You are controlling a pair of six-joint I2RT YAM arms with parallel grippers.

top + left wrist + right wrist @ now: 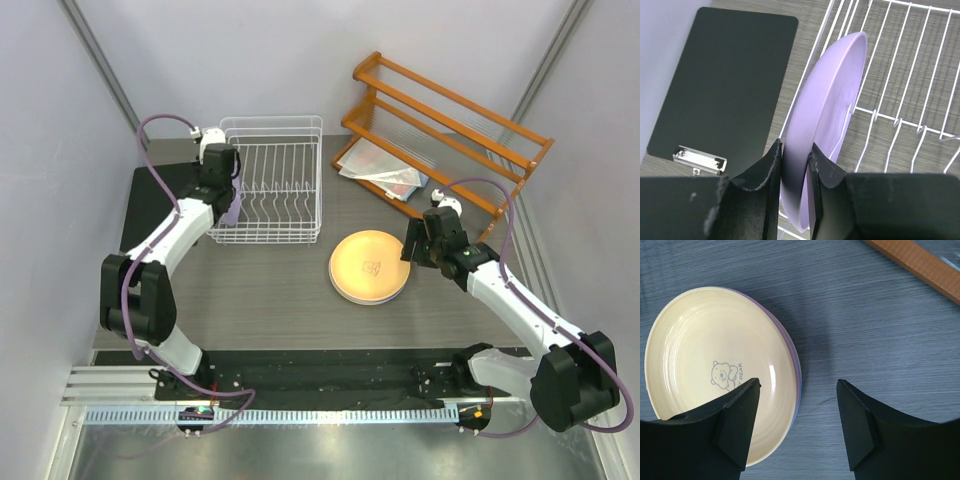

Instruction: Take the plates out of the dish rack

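Note:
The white wire dish rack (270, 180) stands at the back left. One lilac plate (832, 95) stands on edge at its left side. My left gripper (796, 160) is shut on that plate's rim, one finger on each face. In the top view the left gripper (228, 195) is at the rack's left wall. A stack of plates (368, 265) with a yellow plate (705, 340) on top lies flat on the table. My right gripper (799, 390) hangs open over the stack's right edge, holding nothing.
A black clipboard (150, 205) lies left of the dish rack. An orange wooden slatted rack (450, 125) stands at the back right, with a clear bag of papers (385, 170) under it. The rack's other slots (900, 120) hold nothing.

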